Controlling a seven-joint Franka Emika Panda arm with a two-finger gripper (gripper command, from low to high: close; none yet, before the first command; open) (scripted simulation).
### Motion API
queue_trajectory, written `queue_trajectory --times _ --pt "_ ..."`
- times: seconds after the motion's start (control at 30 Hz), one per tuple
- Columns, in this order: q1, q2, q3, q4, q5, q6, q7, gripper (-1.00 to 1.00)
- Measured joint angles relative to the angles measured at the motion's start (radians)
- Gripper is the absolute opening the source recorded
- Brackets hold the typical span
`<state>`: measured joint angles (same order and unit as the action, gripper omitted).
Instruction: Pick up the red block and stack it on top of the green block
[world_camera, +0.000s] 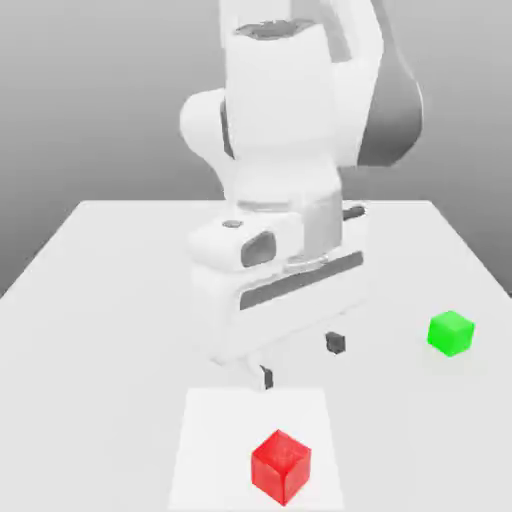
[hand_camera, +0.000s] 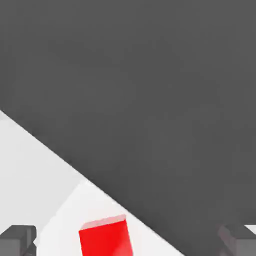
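The red block (world_camera: 281, 466) is a small glossy cube near the table's front edge, resting on a lighter square patch (world_camera: 215, 440). The green block (world_camera: 451, 332) sits on the table toward the exterior view's right, farther back. My gripper (world_camera: 300, 360) hangs above the table just behind the red block, open, with its two dark fingertips (world_camera: 335, 343) well apart and nothing between them. In the hand view the red block (hand_camera: 105, 237) appears between the two fingertips (hand_camera: 17, 240) of my gripper (hand_camera: 125, 242), but beyond them and not touched.
The white table (world_camera: 110, 300) stretches out on both sides of the arm. The arm's bulky white body (world_camera: 285, 150) rises behind the gripper. A dark floor (hand_camera: 150, 90) lies past the table's edge in the hand view.
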<state>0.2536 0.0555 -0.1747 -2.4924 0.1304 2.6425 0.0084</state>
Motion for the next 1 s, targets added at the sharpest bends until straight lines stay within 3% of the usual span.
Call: queue_trajectory --times 0.13,0.27,0.3,0.53,0.7,0.87,1.0 --pt "-0.005 0.135 0.004 -0.024 -0.039 0.072 -0.070 0.00" --pt "-0.037 0.279 0.046 -0.007 0.005 0.187 -0.116 0.00" --pt "-0.045 0.304 0.055 -0.003 0.015 0.208 -0.123 -1.00" --pt "-0.045 0.304 0.056 -0.003 0.013 0.206 -0.122 -1.00" --pt "-0.014 0.147 0.017 -0.030 -0.051 0.077 -0.078 -1.00" --pt "0.097 0.045 0.158 -0.109 -0.063 0.048 -0.232 -1.00" --pt "0.288 -0.032 0.262 -0.177 -0.055 0.039 -0.387 -1.00"
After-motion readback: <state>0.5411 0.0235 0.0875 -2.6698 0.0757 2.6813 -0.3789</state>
